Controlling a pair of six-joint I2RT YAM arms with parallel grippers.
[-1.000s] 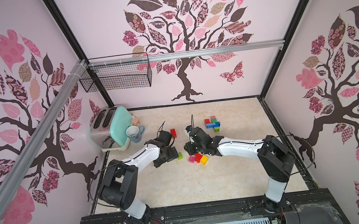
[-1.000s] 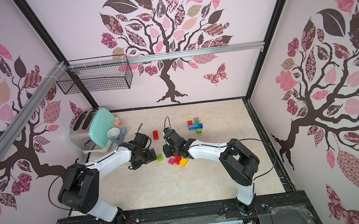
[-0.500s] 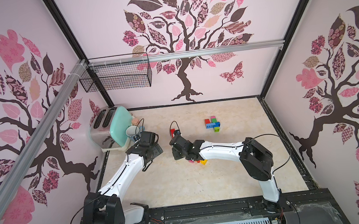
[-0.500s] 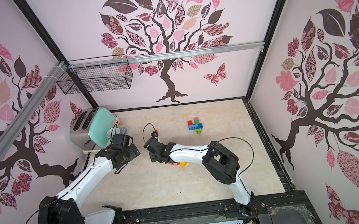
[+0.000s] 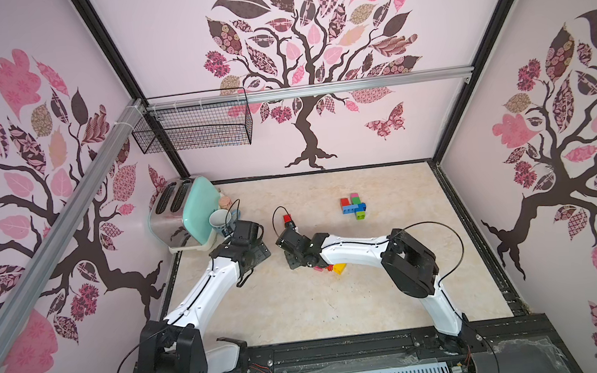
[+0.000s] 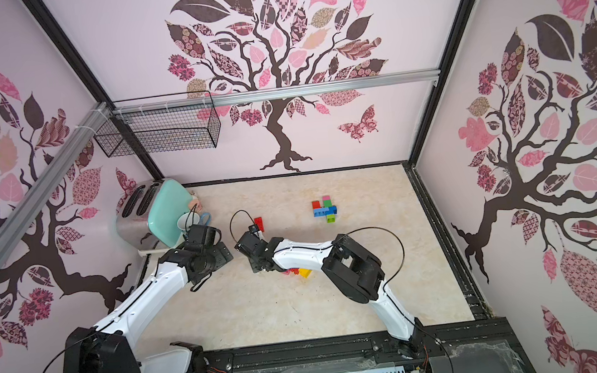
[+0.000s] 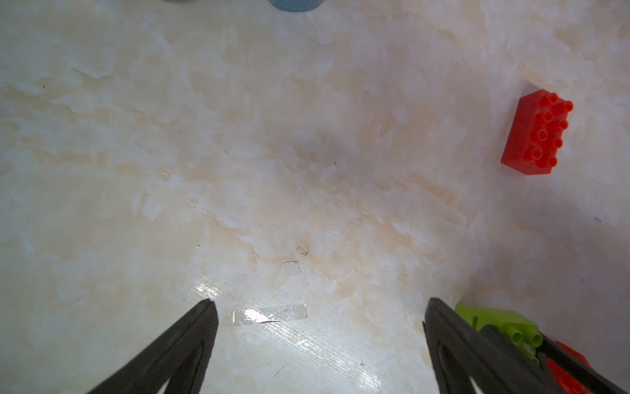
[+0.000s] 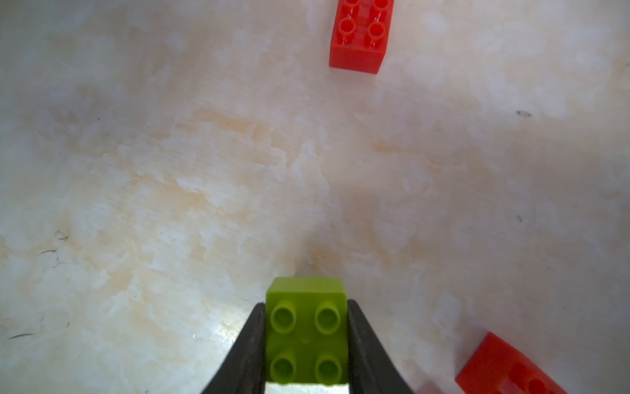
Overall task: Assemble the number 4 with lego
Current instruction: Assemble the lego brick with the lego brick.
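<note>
The views show your right gripper [image 8: 306,308] clamped on a green brick [image 8: 306,337], left gripper [image 7: 320,302] spread empty, a small joined cluster [image 5: 354,207] far right, a red brick [image 8: 361,37] loose: most of the 4 looks undone.

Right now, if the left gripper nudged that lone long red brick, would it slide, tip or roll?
The long red brick probably slides, not rolls: boxy, lying flat on the glossy table. Likely stiff, light plastic. Pushed near one end, it may spin.
</note>
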